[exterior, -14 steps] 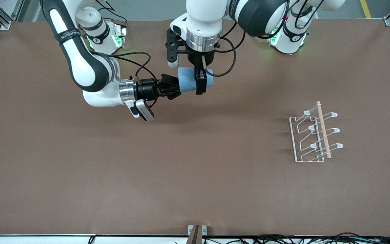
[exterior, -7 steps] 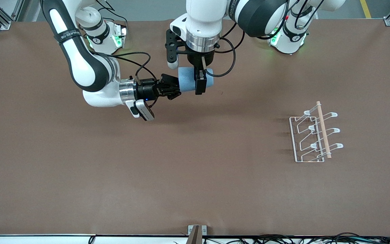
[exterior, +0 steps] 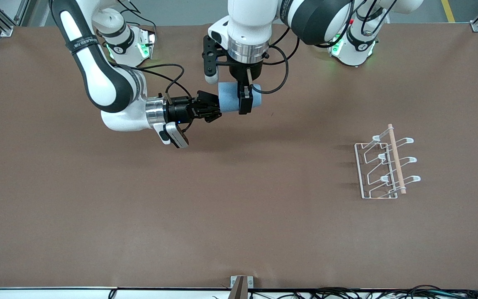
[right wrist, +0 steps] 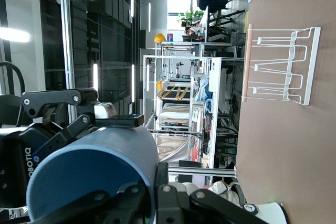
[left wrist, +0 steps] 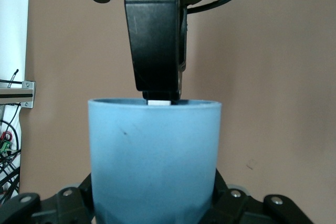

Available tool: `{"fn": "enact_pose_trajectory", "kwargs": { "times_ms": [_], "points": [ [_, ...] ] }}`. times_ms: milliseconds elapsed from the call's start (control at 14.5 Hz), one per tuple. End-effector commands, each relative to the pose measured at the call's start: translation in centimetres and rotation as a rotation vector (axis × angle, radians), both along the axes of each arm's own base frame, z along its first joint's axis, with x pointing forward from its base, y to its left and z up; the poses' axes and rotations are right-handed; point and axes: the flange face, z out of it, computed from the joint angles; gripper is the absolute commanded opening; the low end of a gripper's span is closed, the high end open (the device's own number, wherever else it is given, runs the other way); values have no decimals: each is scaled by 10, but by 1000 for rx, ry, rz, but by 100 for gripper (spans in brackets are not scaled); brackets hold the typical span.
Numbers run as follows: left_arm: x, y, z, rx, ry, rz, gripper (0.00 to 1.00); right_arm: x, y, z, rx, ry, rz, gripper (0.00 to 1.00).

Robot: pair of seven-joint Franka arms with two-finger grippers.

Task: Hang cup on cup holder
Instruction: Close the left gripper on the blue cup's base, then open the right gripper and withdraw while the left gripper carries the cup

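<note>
The light blue cup (exterior: 230,97) lies on its side in the air over the table between the arms' bases. My left gripper (exterior: 244,96) points down and is shut across the cup's body (left wrist: 155,156). My right gripper (exterior: 216,109) reaches in level and is shut on the cup's rim, one finger inside the mouth (right wrist: 89,171) and one outside. Its finger (left wrist: 155,51) shows at the rim in the left wrist view. The white wire cup holder (exterior: 382,166) with its wooden rod stands toward the left arm's end and also shows in the right wrist view (right wrist: 278,64).
The brown table (exterior: 239,216) is bare between the cup and the holder. A small metal bracket (exterior: 241,284) sits at the table's edge nearest the front camera.
</note>
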Motion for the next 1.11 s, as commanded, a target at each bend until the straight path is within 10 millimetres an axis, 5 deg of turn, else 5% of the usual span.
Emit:
{"fn": "enact_pose_trajectory", "kwargs": {
  "times_ms": [0,138,207,622,691,1036],
  "points": [
    [-1,1,9,8,-12,6,3,-9,1,7,22,7,-6,21],
    [-1,1,9,12,-16,0,6,-8,0,7,21,19,-7,53],
    [0,2,9,13,-17,-6,6,-8,0,8,21,18,-8,100],
    [4,10,16,8,-29,9,6,-8,-4,14,24,9,-14,100],
    [5,14,20,7,-28,16,13,-7,-7,19,21,-3,-19,100],
    [15,60,37,93,4,80,0,-8,-42,37,-33,-42,-29,100]
  ]
}}
